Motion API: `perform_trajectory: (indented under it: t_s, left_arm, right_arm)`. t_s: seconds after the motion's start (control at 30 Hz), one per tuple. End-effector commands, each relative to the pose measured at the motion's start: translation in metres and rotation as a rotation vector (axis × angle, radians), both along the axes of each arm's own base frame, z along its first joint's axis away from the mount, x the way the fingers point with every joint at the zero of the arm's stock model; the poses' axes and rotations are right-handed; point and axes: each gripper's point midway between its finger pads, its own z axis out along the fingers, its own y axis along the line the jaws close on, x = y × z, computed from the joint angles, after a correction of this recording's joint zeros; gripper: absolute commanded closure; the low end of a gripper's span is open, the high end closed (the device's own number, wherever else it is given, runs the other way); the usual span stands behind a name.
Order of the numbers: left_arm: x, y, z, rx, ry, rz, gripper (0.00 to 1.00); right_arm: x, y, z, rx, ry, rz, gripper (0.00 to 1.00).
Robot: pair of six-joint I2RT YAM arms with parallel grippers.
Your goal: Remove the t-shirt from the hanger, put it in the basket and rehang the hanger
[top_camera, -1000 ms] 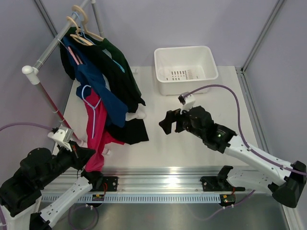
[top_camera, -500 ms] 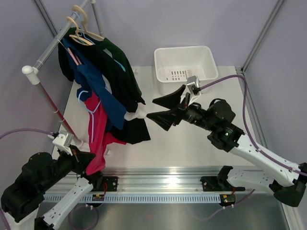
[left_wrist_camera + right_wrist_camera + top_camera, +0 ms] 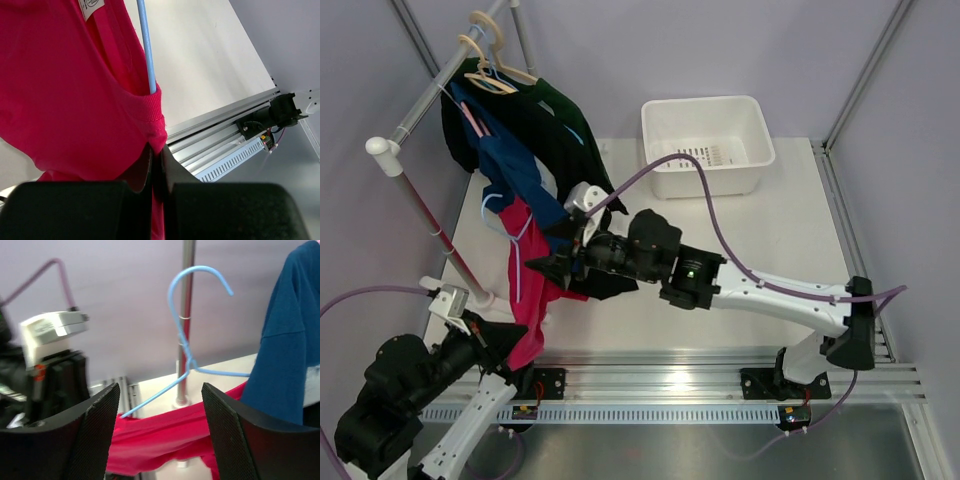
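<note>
The crimson-pink t-shirt, held up by my left gripper, is only partly on the light-blue wire hanger below the rack, stretched down toward the near left. My left gripper is shut on the shirt's ribbed edge; the hanger wire runs into the cloth just above the jaws, and the white neck label shows at the top. My right gripper is open, right next to the shirt and hanger. In the right wrist view the hanger's hook and the stretched shirt lie between and beyond the open fingers.
A navy blue shirt and dark garments hang from the rack rail on wooden hangers. The rack's upright pole stands behind the hanger. A white basket sits at the back. The metal rail runs along the near edge.
My right arm has swung left across the table, its open jaws now at the t-shirt and hanger. My left gripper has stayed where it was, still holding the shirt.
</note>
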Motion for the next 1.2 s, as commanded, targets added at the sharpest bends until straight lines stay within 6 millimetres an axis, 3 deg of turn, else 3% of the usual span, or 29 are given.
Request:
perform_trajectory:
  t_s: [0.0,0.03,0.13,0.17,0.2,0.3,0.37,0.4,0.43,0.47,0.57,0.6,0.63,0.67,0.7,0.73,0.77,0.83,0.87,0.93,1.0,1.03,1.07,1.1,1.13,1.17]
  left_arm:
    - [-0.019,-0.022,0.023,-0.096,-0.087,-0.159,1.0]
    - [-0.02,-0.023,0.022,-0.097,-0.088,-0.167,1.0]
    - [-0.02,-0.022,0.02,-0.096,-0.086,-0.161,1.0]
    - [-0.019,-0.022,0.019,-0.094,-0.085,-0.16,1.0]
    - [-0.019,-0.022,0.018,-0.093,-0.082,-0.156,1.0]
    - [-0.017,-0.021,0.015,-0.09,-0.074,-0.142,1.0]
    - [-0.016,-0.019,0.015,-0.088,-0.078,-0.132,1.0]
    - [-0.016,-0.019,0.015,-0.088,-0.076,-0.128,1.0]
    - [-0.016,-0.019,0.015,-0.089,-0.075,-0.126,1.0]
    - [-0.016,-0.019,0.016,-0.089,-0.077,-0.126,1.0]
    - [-0.02,-0.018,0.02,-0.097,-0.088,-0.134,1.0]
    - [-0.021,-0.018,0.023,-0.104,-0.095,-0.136,1.0]
    - [-0.025,-0.019,0.029,-0.12,-0.105,-0.146,1.0]
    - [-0.028,-0.02,0.036,-0.138,-0.124,-0.154,1.0]
    - [-0.031,-0.021,0.042,-0.154,-0.137,-0.164,0.94]
    - [-0.04,-0.022,0.054,-0.194,-0.159,-0.189,0.68]
    - [-0.044,-0.024,0.067,-0.229,-0.201,-0.206,0.51]
    - [-0.067,-0.027,0.089,-0.317,-0.254,-0.276,0.16]
    - [-0.076,-0.026,0.105,-0.357,-0.314,-0.3,0.01]
    - [-0.088,-0.022,0.119,-0.413,-0.346,-0.307,0.01]
    - [-0.1,-0.014,0.136,-0.44,-0.397,-0.293,0.01]
    - [-0.101,-0.012,0.141,-0.444,-0.4,-0.284,0.01]
    - [-0.107,-0.008,0.147,-0.451,-0.42,-0.277,0.01]
    - [-0.107,-0.006,0.149,-0.451,-0.422,-0.266,0.01]
    - [-0.101,-0.004,0.151,-0.45,-0.414,-0.239,0.01]
    - [-0.099,-0.004,0.152,-0.45,-0.414,-0.227,0.01]
  right_arm:
    - [0.031,0.017,0.007,-0.024,-0.075,-0.139,0.28]
    - [0.037,0.02,0.015,-0.011,-0.079,-0.166,0.29]
    - [0.046,0.042,-0.006,-0.069,-0.086,-0.177,0.29]
    - [0.049,0.044,0.003,-0.055,-0.091,-0.19,0.3]
    - [0.052,0.053,-0.01,-0.09,-0.085,-0.189,0.3]
    - [0.05,0.069,-0.015,-0.111,-0.087,-0.156,0.3]
    - [0.05,0.076,-0.007,-0.103,-0.092,-0.157,0.3]
    - [0.052,0.083,-0.021,-0.142,-0.089,-0.158,0.32]
    - [0.052,0.086,-0.02,-0.139,-0.093,-0.157,0.34]
    - [0.053,0.089,-0.02,-0.138,-0.099,-0.159,0.37]
    - [0.049,0.087,-0.023,-0.14,-0.103,-0.14,0.62]
    - [0.047,0.086,-0.021,-0.128,-0.106,-0.13,0.79]
    - [0.045,0.086,-0.028,-0.139,-0.107,-0.114,0.9]
    - [0.042,0.081,-0.018,-0.116,-0.102,-0.111,1.0]
    - [0.039,0.079,-0.018,-0.113,-0.1,-0.102,1.0]
    - [0.034,0.078,-0.023,-0.123,-0.099,-0.074,1.0]
    - [0.027,0.072,-0.013,-0.103,-0.095,-0.048,1.0]
    - [0.01,0.068,-0.017,-0.114,-0.086,0.038,1.0]
    - [0.002,0.059,-0.009,-0.098,-0.074,0.068,1.0]
    - [-0.016,0.053,-0.021,-0.117,-0.05,0.152,1.0]
    - [-0.028,0.035,-0.012,-0.095,-0.022,0.188,1.0]
    - [-0.034,0.03,-0.027,-0.12,0.003,0.207,1.0]
    - [-0.04,0.014,-0.012,-0.087,0.009,0.216,1.0]
    - [-0.045,0.006,-0.012,-0.085,0.016,0.227,1.0]
    - [-0.05,-0.002,-0.026,-0.11,0.034,0.236,1.0]
    - [-0.055,-0.021,-0.013,-0.086,0.042,0.236,1.0]
